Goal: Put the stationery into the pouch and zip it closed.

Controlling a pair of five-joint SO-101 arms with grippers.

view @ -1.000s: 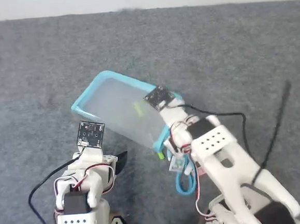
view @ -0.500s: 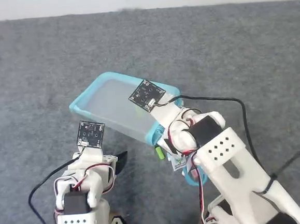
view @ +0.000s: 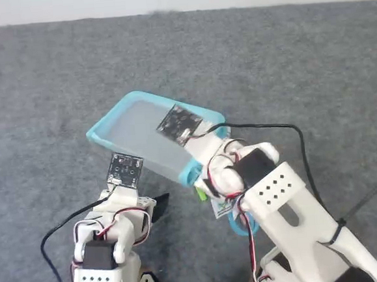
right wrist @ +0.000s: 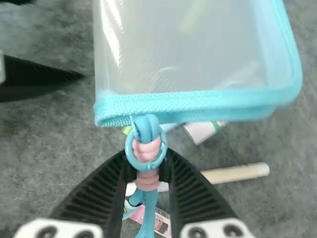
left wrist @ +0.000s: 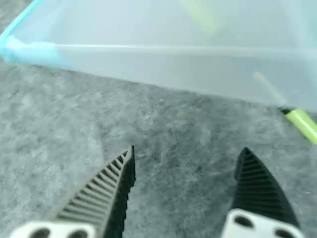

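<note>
A translucent pouch (view: 139,135) with turquoise trim lies on the grey carpet, a green item dim inside it. My right gripper (right wrist: 145,161) is shut on the zipper pull (right wrist: 144,148), a blue ring with a pink tab, at the pouch's (right wrist: 188,54) near edge. A wooden pencil (right wrist: 237,172) and a white item (right wrist: 200,132) lie just outside that edge. A green pen (view: 200,193) pokes out beside the corner. My left gripper (left wrist: 187,158) stands open over bare carpet, short of the pouch's (left wrist: 163,54) long side; the green pen (left wrist: 302,124) lies off to one side.
Grey carpet (view: 287,61) spreads all around the pouch. A blue cord with a small tag (view: 234,219) hangs under the right arm. Black cables trail from both arms. A black finger (right wrist: 34,79) of the left gripper shows beside the pouch in the right wrist view.
The right arm has risen with the zipper pull held, lifting the pouch's near edge. The left arm has shifted slightly right.
</note>
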